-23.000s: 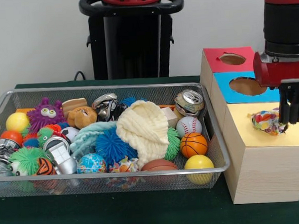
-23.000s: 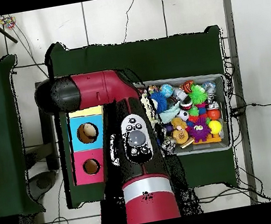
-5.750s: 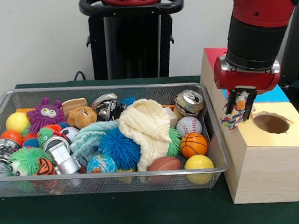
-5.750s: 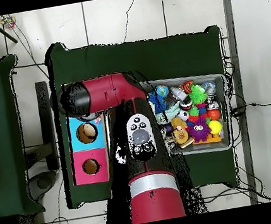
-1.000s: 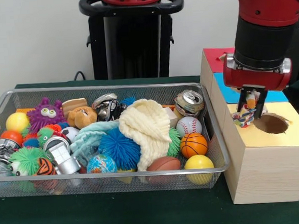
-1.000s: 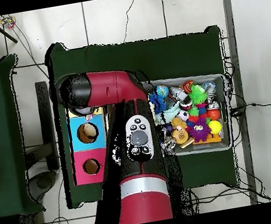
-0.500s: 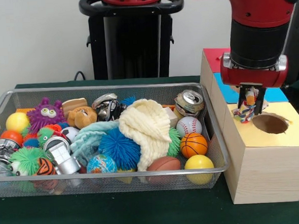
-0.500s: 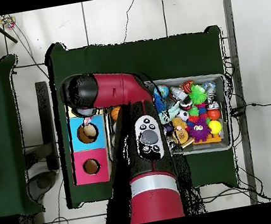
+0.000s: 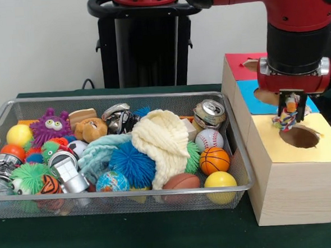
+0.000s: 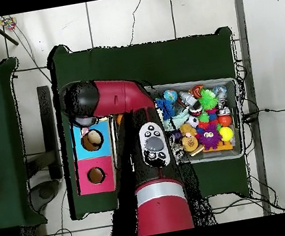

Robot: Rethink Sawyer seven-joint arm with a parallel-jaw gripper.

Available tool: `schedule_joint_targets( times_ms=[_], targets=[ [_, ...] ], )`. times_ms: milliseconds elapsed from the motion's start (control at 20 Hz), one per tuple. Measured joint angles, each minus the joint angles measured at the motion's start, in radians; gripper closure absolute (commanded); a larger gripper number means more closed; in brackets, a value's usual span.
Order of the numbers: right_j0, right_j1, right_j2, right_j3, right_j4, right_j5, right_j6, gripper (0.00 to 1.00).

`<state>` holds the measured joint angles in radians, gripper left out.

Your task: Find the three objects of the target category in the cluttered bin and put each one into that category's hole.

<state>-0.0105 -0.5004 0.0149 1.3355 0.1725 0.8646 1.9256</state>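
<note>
cream knitted cloth (image 9: 162,142), blue spiky ball (image 9: 131,164), dented can (image 9: 210,113), basketball (image 9: 214,160)

A white rope bundle (image 9: 287,118) flecked red, blue, yellow and green hangs at the right of the frame over the yellow box top (image 9: 330,145). Behind sit blue (image 9: 253,101) and red (image 9: 239,66) tops. The silver mesh bin (image 9: 119,97) holds a purple monster (image 9: 49,125), cream knit (image 9: 164,141) and blue spiky ball (image 9: 132,163); the worktop (image 9: 133,238) is dark green.

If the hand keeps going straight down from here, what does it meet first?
Probably the round rough-edged hole in the yellow top of the pale wooden box. The hand, shut on a small multicoloured rope bundle, hangs at its rim; depth is unclear, so it may clip the edge.
</note>
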Motion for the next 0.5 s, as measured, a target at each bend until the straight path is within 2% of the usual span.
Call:
schedule_joint_targets(
  times_ms=[300, 500],
  targets=[
    [0.001, -0.001, 0.025, 0.002, -0.001, -0.013, 0.0, 1.0],
    [0.017, 0.0, 0.026, 0.002, -0.012, -0.088, 0.0, 1.0]
  ],
)
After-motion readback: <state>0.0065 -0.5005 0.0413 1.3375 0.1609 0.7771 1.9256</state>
